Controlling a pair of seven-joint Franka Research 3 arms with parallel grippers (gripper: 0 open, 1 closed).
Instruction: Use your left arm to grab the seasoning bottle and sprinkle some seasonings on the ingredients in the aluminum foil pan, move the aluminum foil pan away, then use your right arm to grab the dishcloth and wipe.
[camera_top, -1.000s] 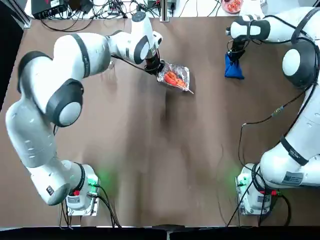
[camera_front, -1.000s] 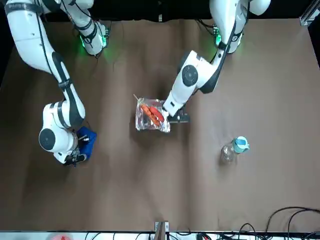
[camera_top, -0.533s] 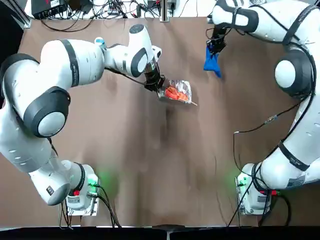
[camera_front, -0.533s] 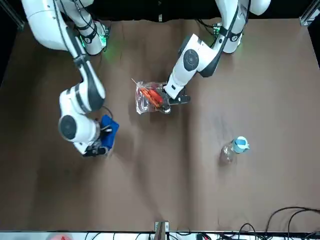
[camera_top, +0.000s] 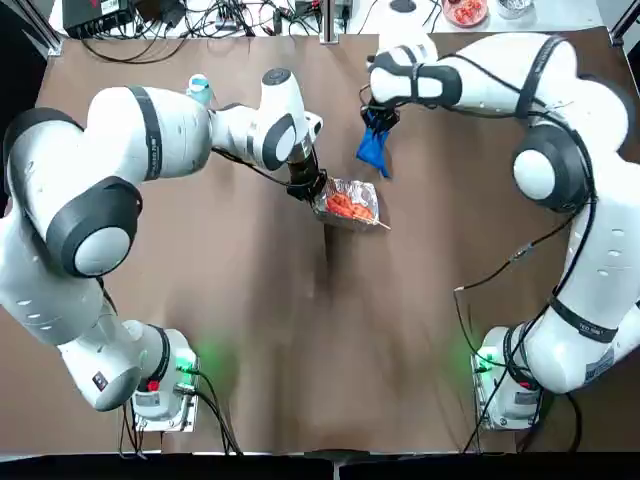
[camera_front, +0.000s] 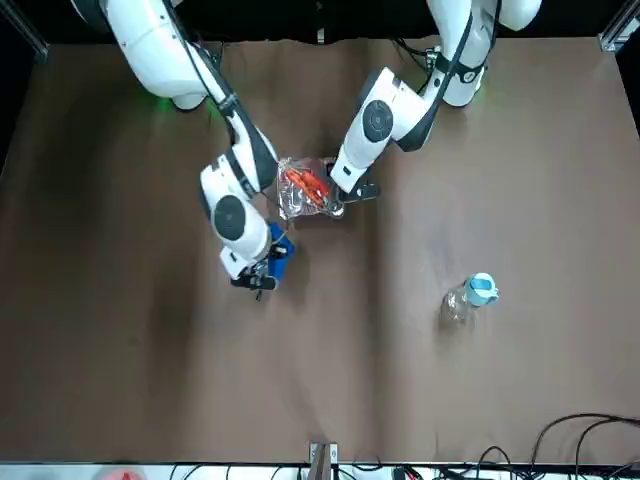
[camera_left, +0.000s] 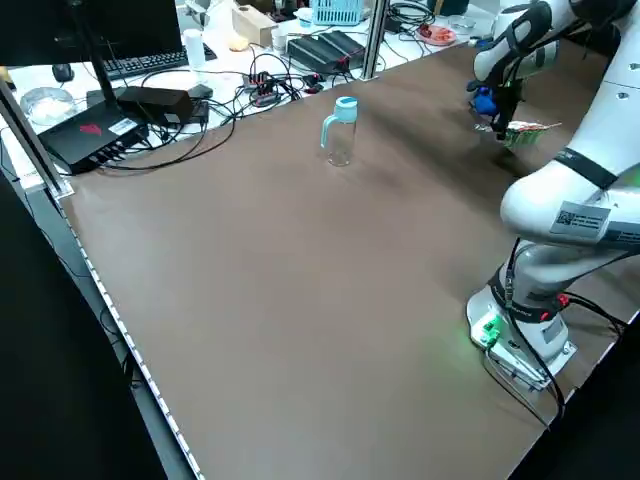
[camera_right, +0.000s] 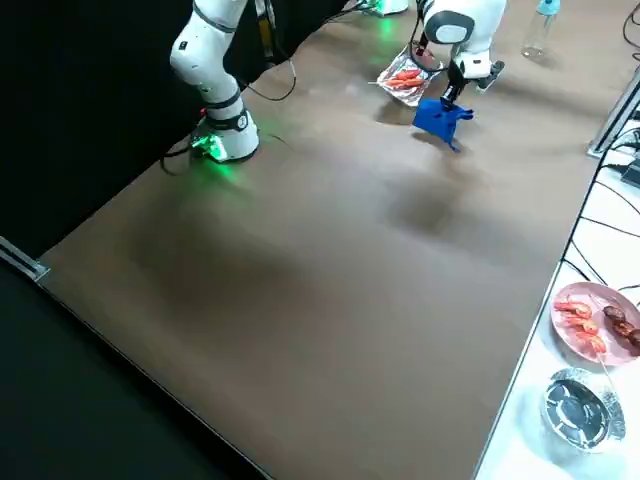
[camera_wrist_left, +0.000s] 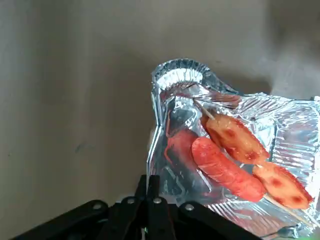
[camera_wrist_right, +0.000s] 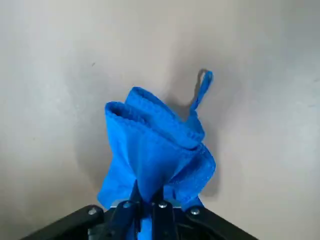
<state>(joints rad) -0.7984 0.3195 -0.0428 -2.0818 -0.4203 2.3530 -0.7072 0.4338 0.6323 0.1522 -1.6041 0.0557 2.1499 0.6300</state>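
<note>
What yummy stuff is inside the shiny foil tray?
Inside the crinkled silver foil pan lie orange-red sausage-like pieces on a thin pale skewer stick. The left gripper pinches the pan's near rim. The pan's floor under the food is covered, and no sprinkled seasoning can be made out.

Crinkled shiny foil on the aluminum foil pan (camera_wrist_left: 280, 135). Glossy, smooth-skinned orange-red ingredients (camera_wrist_left: 227, 165). Soft matt cloth w/ fine nap: dishcloth (camera_wrist_right: 152, 155). Clear plastic seasoning bottle (camera_front: 468, 299), pale blue cap. Matt brown surface (camera_top: 330, 340).
</note>
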